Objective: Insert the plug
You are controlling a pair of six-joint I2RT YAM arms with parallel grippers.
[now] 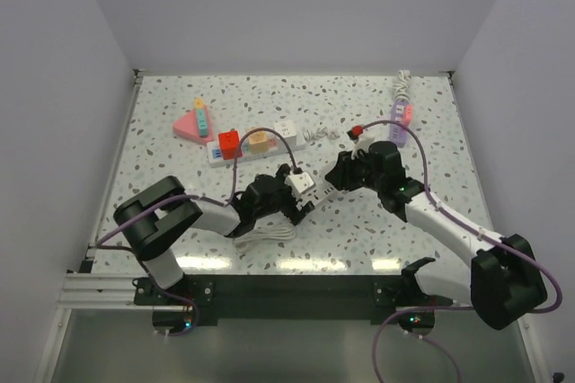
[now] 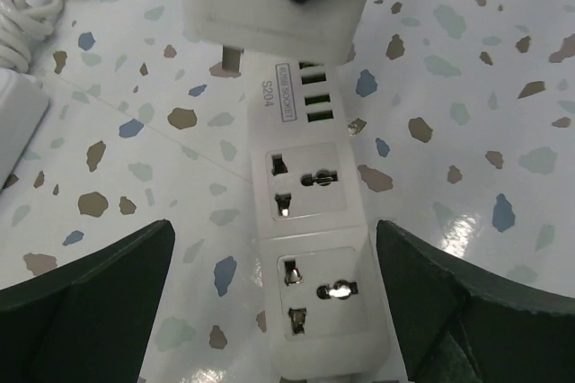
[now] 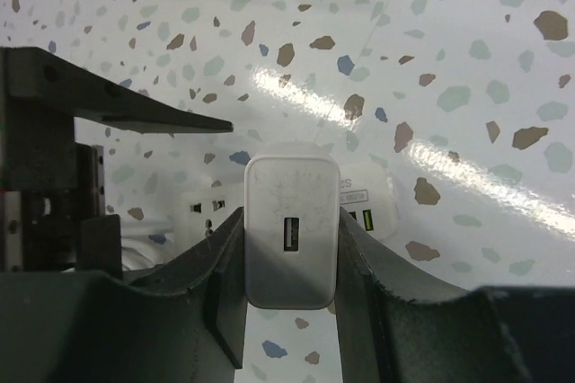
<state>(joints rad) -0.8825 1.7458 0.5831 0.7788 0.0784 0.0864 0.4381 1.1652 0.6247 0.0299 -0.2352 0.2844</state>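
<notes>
Plug [image 3: 290, 239], a white USB charger, sat clamped between the right fingers [image 3: 377, 275], held over the USB end of the white power strip [image 2: 310, 248] on the desk [image 2: 503, 86]. We read "S204" on the strip's label. Left fingers [image 2: 99, 293] stood wide apart, either side of the strip. Left wrist view showed the plug's metal prong; right wrist view showed only its USB port.

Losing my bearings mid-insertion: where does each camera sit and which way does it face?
Top external: above and behind the robot, looking down at the table; both arms show.
Left wrist: behind the open left gripper, looking down on the power strip it flanks.
Right wrist: behind the right gripper, shut on the USB charger, facing down.
Shared by both wrist views: USB charger, power strip.
</notes>
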